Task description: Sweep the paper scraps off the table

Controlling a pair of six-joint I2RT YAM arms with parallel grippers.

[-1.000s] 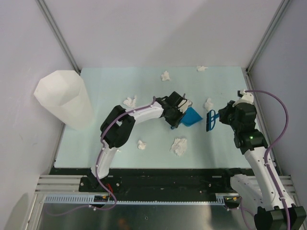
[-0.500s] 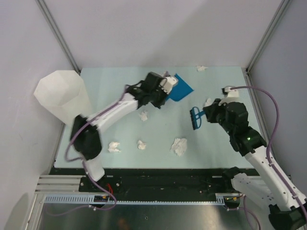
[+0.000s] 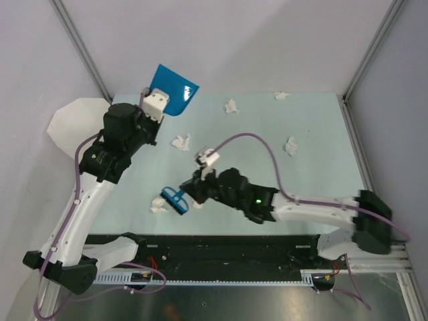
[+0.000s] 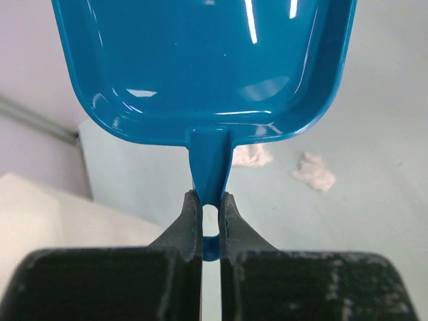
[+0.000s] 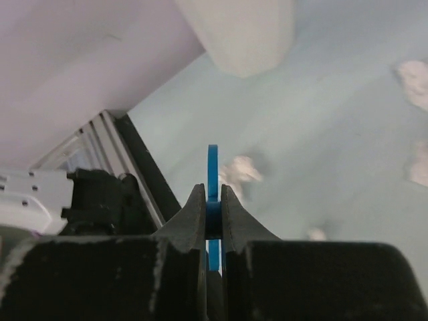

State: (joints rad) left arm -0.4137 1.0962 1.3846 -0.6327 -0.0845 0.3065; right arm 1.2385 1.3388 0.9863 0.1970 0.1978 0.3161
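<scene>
**Dustpan aloft at the far left corner, brush held by the near edge**

Pinched shut in the left claw (image 4: 209,202): the narrow handle of a glossy blue plastic dustpan (image 3: 172,90). Held high above the far left corner of the pale mint-green desk (image 3: 321,167), right next to the tall white faceted bin (image 3: 70,124). Pan tilted, hollow side toward the left wrist camera.

Clamped tight in the right claw (image 5: 212,200): a small blue plastic hand brush (image 3: 177,200). Stretched across the desk with the right arm to the near left part, close to the near edge.

Crumpled white tissue-paper scraps (image 3: 158,206) all on the desk, six visible from above. Nearest wad, seen from above, just beside the brush head, on its left; touching or not, cannot tell. Another peeking out beside the right claw. One more left of centre, between dustpan and brush. Two more along the far edge, one wad (image 3: 231,105) near the middle and one wad (image 3: 281,95) further right. Last wad (image 3: 291,146) toward the right edge, well apart from both claws.
</scene>
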